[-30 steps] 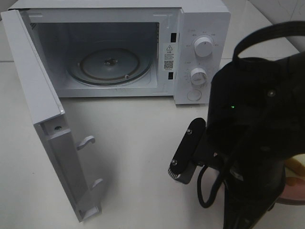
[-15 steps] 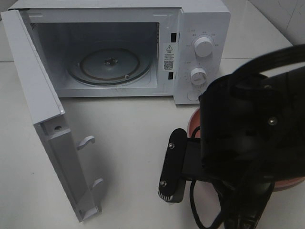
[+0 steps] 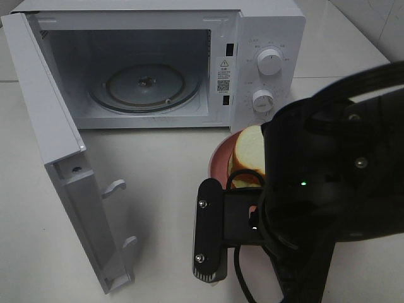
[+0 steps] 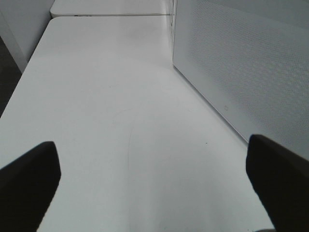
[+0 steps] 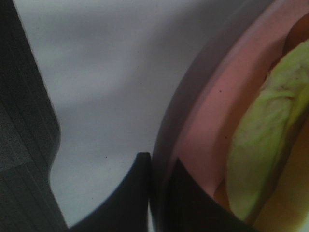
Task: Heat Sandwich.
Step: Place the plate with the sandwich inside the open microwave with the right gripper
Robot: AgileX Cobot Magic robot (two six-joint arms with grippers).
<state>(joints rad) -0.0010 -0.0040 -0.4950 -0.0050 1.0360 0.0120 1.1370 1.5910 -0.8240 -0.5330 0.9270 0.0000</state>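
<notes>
Three views of one moment in the task of heating a sandwich.

**Exterior high.** The microwave (image 3: 271, 25) stands on the white worktop (image 3: 170, 189) with its door (image 3: 47, 139) swung fully open and its glass turntable (image 3: 145, 85) bare. The sandwich (image 3: 247, 150) lies on a pink plate (image 3: 216, 165) just in front of the microwave's knob panel (image 3: 269, 62), outside the cavity. The dark bulk of the right arm (image 3: 341, 189) covers most of the plate.

**Left wrist.** The left hand (image 4: 154, 183) is spread wide with nothing between its fingers, over bare worktop (image 4: 106, 121) beside a dotted white panel (image 4: 241, 63), apparently the outer face of the microwave's door.

**Right wrist.** The right hand (image 5: 157, 169) is closed on the plate's rim (image 5: 207, 125), one finger outside and one inside. The sandwich's yellow-green filling (image 5: 263, 150) shows close behind. Whether the plate is clear of the worktop cannot be told.

**Hazards (judged).** A pinch at one edge of a thin rim gives little hold. The plate may droop or twist, and the sandwich may slide off. On the way in, the plate's far edge could strike the microwave's sill or door frame, and the arm blocks the overhead sightline.
</notes>
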